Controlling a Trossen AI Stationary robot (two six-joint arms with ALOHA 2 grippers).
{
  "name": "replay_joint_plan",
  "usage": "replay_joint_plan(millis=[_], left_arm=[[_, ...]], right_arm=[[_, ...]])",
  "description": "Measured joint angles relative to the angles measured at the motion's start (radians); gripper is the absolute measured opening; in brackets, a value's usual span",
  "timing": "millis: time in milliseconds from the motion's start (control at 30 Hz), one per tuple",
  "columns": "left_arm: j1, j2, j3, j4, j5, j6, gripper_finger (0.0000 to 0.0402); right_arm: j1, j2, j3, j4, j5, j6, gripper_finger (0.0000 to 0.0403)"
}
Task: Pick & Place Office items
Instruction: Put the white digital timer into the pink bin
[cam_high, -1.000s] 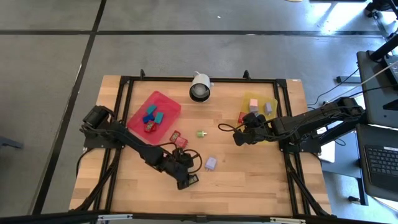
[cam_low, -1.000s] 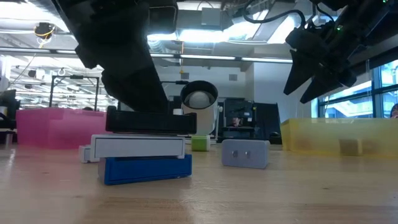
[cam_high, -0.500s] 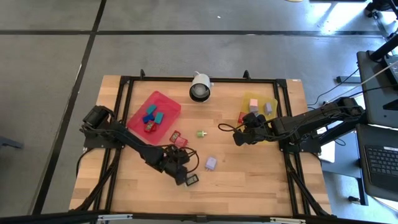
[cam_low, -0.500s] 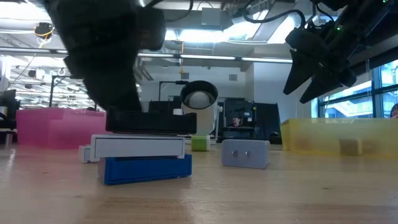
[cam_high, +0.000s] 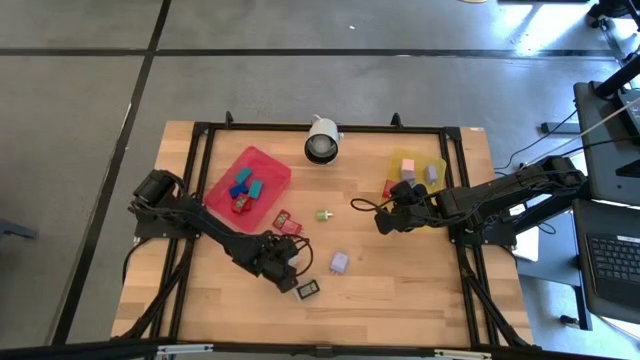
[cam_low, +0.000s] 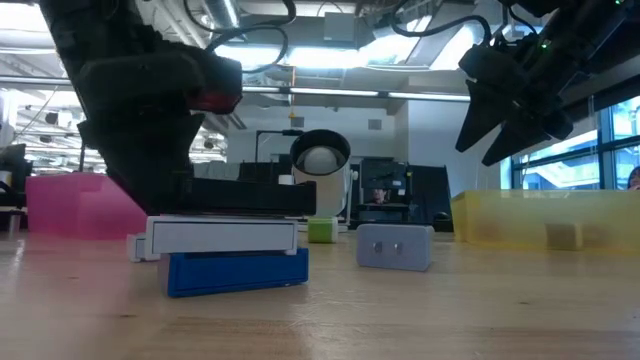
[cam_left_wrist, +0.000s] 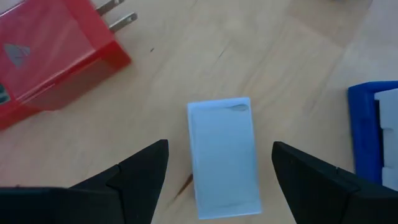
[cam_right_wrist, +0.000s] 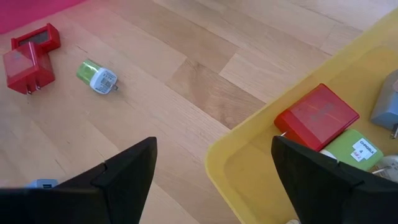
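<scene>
My left gripper (cam_high: 287, 268) is open and low over the table's near middle. In the left wrist view its fingers (cam_left_wrist: 220, 146) frame a lilac block (cam_left_wrist: 224, 157) lying flat on the wood, without touching it. The black, white-labelled piece (cam_high: 308, 289) on its blue base (cam_low: 236, 271) lies just near-right of the gripper. A red plug piece (cam_left_wrist: 53, 59) lies farther off. My right gripper (cam_high: 383, 222) hangs open above the wood beside the yellow tray (cam_high: 412, 160). A green piece (cam_right_wrist: 97, 76) and red pieces (cam_high: 287, 222) rest mid-table.
The red tray (cam_high: 265, 160) at the far left holds teal, blue and red pieces. The yellow tray holds a red block (cam_right_wrist: 317, 117), a green one and lilac ones. A white round camera (cam_high: 322, 140) stands at the far edge. Bare wood lies near the front edge.
My left gripper has drawn back from above the black, white-labelled piece toward the table's left and far side. That piece has stayed where it was and now shows uncovered in the high view. My right arm has kept still.
</scene>
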Motion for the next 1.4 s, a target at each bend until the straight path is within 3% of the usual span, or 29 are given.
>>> replay_joint_plan(millis=[533, 933, 1400], left_arm=[[0.000, 0.000, -0.048, 0.001, -0.050, 0.000, 0.0273], [0.000, 0.000, -0.047, 0.004, -0.049, 0.013, 0.0151], [0.000, -0.011, -0.047, 0.073, -0.045, 0.050, 0.0160]], right_arm=[[0.000, 0.000, 0.000, 0.000, 0.000, 0.000, 0.0318], [0.000, 0.000, 0.000, 0.000, 0.000, 0.000, 0.0318], [0.000, 0.000, 0.000, 0.001, 0.000, 0.000, 0.0318]])
